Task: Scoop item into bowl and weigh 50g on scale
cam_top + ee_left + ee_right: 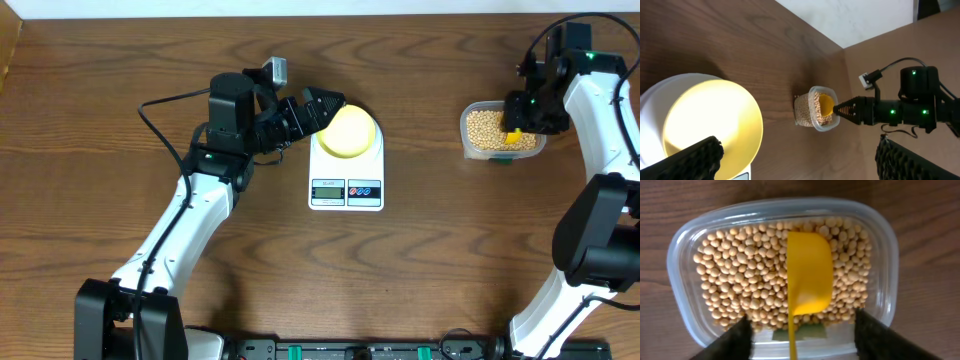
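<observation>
The small round beige-tan beans [740, 275] fill a clear rounded-square plastic tub [685, 250] at the table's right. Light, hard and apt to roll, they likely spill if tipped fast. Better to lift them with the small yellow plastic scoop [809, 275] lying on them. Its thin handle runs between the right gripper's [801, 325] wide-apart fingers (not clamped). Well apart, the pale yellow-green round bowl [348, 132] sits on the white rectangular digital scale [345, 195]. The left gripper [328, 103] is well above its rim, jaws apart. Only brown wooden tabletop [430, 250] lies between.
</observation>
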`<state>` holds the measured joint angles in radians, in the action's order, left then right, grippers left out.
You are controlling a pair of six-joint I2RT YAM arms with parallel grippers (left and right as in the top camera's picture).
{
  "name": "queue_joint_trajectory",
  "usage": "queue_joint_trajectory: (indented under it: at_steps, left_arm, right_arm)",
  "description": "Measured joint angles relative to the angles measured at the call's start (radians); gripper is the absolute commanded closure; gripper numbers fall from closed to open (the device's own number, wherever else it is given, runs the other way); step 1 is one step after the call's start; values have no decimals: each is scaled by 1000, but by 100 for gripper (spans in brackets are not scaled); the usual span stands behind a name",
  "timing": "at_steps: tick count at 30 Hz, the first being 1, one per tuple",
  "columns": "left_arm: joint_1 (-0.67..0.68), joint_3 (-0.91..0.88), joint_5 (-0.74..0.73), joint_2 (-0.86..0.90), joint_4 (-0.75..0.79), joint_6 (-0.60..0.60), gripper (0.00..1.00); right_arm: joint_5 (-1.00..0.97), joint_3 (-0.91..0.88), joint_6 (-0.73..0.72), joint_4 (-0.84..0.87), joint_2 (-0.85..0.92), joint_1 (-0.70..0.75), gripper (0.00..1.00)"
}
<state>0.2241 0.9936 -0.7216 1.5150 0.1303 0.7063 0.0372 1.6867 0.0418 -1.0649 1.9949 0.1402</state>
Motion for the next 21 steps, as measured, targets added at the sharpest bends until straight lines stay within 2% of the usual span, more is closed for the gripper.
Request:
queue_joint_trajectory:
  at_steps: [3,5,7,10,11,14,21]
  left_arm:
    - [0,0,0,0,0,-19,2]
    - [0,0,0,0,0,-27,2]
    - [0,0,0,0,0,-31,2]
    - [0,0,0,0,0,-32,2]
    - [0,0,0,0,-2,-34,11]
    - [0,0,-4,0,-24,-67,28]
    - [3,1,-32,0,-157,-166,30]
  right_arm:
    - [-3,24,5,-12,5,0,22]
    - [-4,54,3,-19,8,0,14]
    - [-6,89,3,-18,9,0,1]
    - [-7,131,6,-4,9,0,1]
    - [-8,138,6,9,9,0,1]
    - [-8,145,6,14,9,0,1]
    - [-8,145,6,14,9,0,1]
